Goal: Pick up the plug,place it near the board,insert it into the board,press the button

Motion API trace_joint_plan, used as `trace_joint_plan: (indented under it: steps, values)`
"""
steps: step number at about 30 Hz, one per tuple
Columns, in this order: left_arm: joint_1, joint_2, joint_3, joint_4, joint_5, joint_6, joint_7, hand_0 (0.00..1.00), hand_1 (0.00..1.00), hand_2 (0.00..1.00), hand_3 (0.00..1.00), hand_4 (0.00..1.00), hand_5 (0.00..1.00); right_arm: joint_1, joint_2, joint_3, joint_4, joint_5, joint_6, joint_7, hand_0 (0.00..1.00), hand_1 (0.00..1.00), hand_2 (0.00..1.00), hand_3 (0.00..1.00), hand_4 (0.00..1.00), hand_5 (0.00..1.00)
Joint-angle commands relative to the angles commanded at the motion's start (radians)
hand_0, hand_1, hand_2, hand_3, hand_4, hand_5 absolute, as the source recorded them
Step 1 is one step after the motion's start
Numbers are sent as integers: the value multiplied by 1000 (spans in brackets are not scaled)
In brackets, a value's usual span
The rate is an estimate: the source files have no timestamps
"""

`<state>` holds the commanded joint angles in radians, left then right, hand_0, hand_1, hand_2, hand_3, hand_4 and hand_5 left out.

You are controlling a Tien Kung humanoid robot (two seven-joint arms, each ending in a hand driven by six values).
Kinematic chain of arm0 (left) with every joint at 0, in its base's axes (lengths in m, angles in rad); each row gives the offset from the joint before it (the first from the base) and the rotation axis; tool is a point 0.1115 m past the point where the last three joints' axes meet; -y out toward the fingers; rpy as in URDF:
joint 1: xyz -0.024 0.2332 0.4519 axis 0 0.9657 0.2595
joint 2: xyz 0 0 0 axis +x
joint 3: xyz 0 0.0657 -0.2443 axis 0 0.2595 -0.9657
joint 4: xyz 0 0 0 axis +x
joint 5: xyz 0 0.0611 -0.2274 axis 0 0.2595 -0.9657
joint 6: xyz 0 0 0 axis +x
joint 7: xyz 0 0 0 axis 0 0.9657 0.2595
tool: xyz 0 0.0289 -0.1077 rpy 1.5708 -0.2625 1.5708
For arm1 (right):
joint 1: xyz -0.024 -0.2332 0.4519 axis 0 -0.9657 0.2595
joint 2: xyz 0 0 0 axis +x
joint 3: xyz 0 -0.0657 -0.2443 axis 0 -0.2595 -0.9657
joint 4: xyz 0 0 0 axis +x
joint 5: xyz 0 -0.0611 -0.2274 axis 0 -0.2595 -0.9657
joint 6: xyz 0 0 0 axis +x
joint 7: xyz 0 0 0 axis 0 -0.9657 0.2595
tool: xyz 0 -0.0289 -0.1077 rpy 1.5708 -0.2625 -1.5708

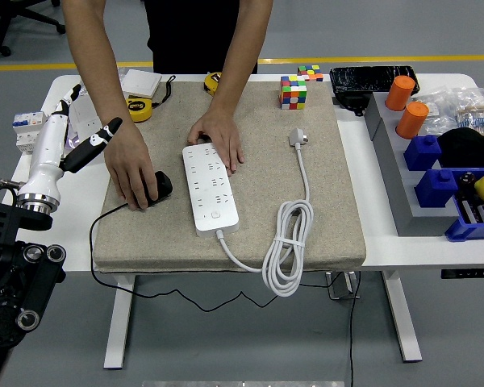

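Note:
A white power strip, the board (208, 189), lies on the beige mat (331, 185), its white cable coiled at the front (286, 242) and ending in a white plug (296, 137) farther back. A person's hand (218, 137) rests on the board's far end. The person's other hand (133, 173) covers a black plug (161, 185) with a black cord at the board's left. My left hand (68, 133), white with black fingertips, hovers at the table's left edge, fingers spread and holding nothing. My right hand is out of view.
A Rubik's cube (293, 91) and yellow tape measures (138, 108) sit at the mat's back. Grey tray wall (395, 177), orange cylinders (407, 105), blue blocks (436, 169) and bags crowd the right side. White sockets and a breaker (26, 129) lie at the far left.

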<state>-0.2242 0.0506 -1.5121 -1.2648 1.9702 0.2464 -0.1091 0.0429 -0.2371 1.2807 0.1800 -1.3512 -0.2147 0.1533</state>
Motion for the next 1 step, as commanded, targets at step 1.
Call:
trace_joint_plan:
  steps: [1]
  values:
    - [-1,2,4,1,-4,1,-2,998,998,998,998,998,869,0,1,-1,0,1,1,-1,998,998,990,998,998,998]
